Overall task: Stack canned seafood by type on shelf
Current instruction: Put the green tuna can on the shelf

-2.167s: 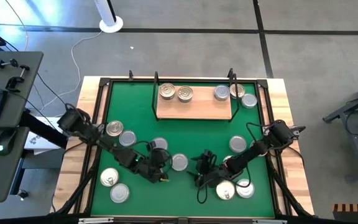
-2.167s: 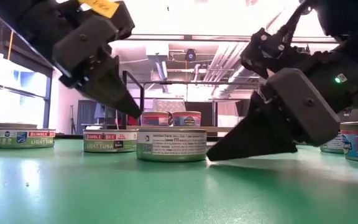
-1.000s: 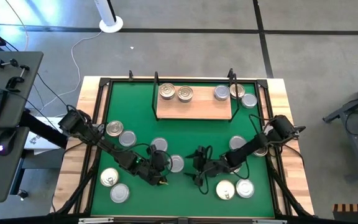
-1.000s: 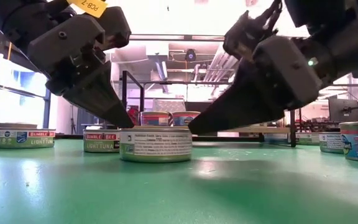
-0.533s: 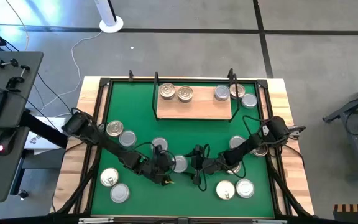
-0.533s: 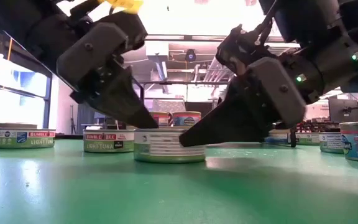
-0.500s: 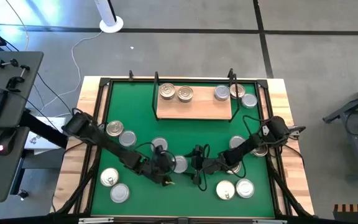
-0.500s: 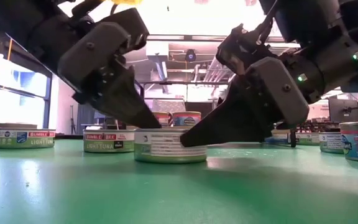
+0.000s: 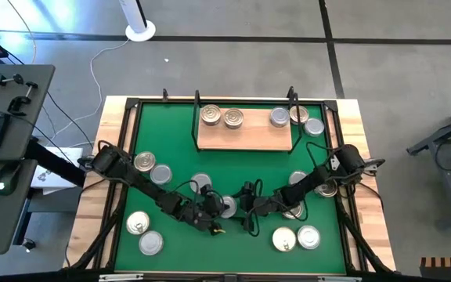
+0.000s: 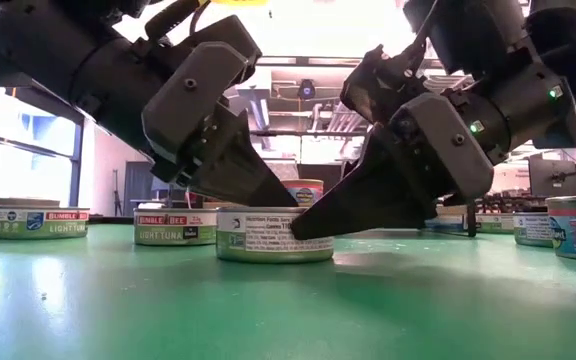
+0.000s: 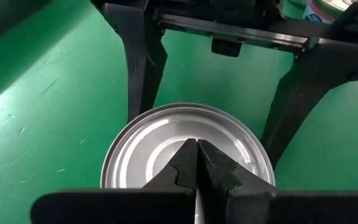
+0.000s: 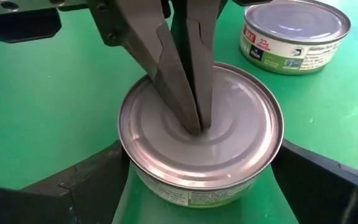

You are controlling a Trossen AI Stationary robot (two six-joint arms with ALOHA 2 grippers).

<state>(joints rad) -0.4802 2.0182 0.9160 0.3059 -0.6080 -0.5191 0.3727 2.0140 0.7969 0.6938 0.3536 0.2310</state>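
Note:
A flat silver-lidded can (image 12: 201,134) stands on its base on the green mat (image 9: 171,141), near the middle of the near half. My left gripper (image 11: 197,144) is shut, its tips down on this can's lid. My right gripper (image 10: 303,228) is open and reaches in from the table's right, with one finger (image 11: 140,87) on either side of the can. The shelf (image 9: 245,135) stands at the far middle, with gold-lidded cans (image 9: 210,116) at its left and a silver-lidded one (image 9: 279,117) at its right. My left gripper presses its shut fingertips (image 12: 194,118) on the centre of the can's lid (image 12: 216,134). It comes slanting down from the table's left. The can stands flat on the mat. My right gripper's fingers lie close along the can's wall; whether they touch it I cannot tell.
Loose cans lie on the mat: two at the left (image 9: 143,163), two at the near left (image 9: 137,224), two at the near right (image 9: 284,239), one behind the arms (image 9: 200,184), others at the right (image 9: 300,182) and beside the shelf (image 9: 314,127). A black frame rims the mat.
My left gripper has sunk and moved a little toward the table's right, bringing its shut tips down onto the can's lid. My right gripper has moved toward the table's left, so that its open fingers now straddle the can. The can is in about the same place as before.

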